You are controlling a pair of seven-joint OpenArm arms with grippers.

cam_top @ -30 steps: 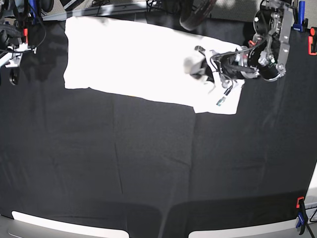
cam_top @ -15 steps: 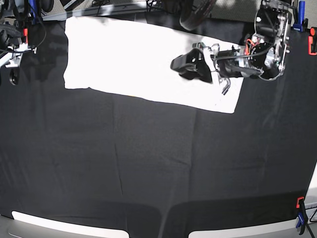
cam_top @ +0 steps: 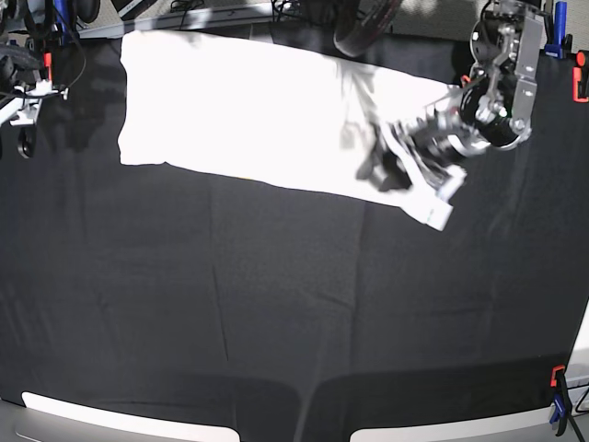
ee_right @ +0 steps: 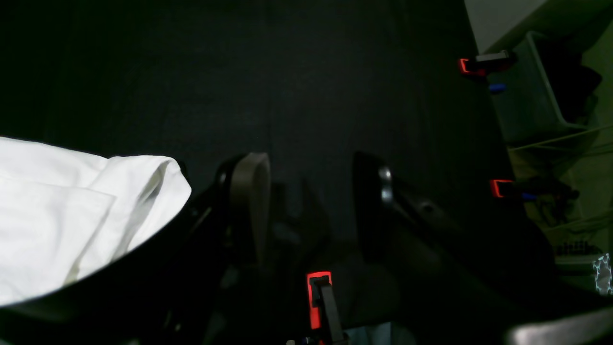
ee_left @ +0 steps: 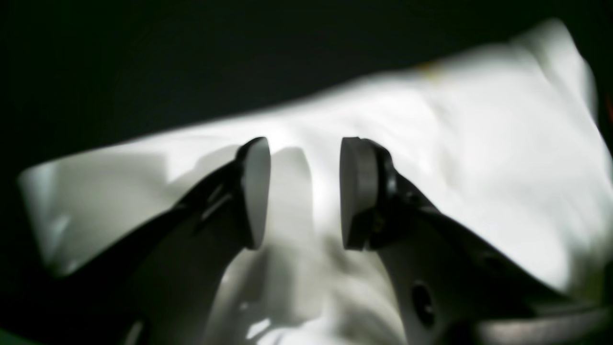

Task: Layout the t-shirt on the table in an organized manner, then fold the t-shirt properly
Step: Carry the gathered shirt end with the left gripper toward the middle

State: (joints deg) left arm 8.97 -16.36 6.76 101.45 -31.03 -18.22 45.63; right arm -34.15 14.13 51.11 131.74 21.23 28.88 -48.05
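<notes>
Looking across the base view from its near edge, we first meet a wide stretch of the surface [cam_top: 276,322], draped in wrinkled black cloth, with an orange and blue clamp [cam_top: 558,400] at its near right corner. Farther back lies the t-shirt [cam_top: 239,106], a long white folded band spread flat along the far side of the surface, plain side up. Our left hand [cam_top: 382,166] hangs over the shirt's right end, blurred in this view. Through the left wrist camera its two fingers [ee_left: 254,191] stand spread apart with nothing between them, white cloth lying below. Our right hand [ee_right: 306,211] sits at the shirt's other end; its fingers are likewise parted and empty, over black cloth, with a rounded fold of the shirt just beside one finger. More clamps [ee_right: 479,62] line the edge beyond.
</notes>
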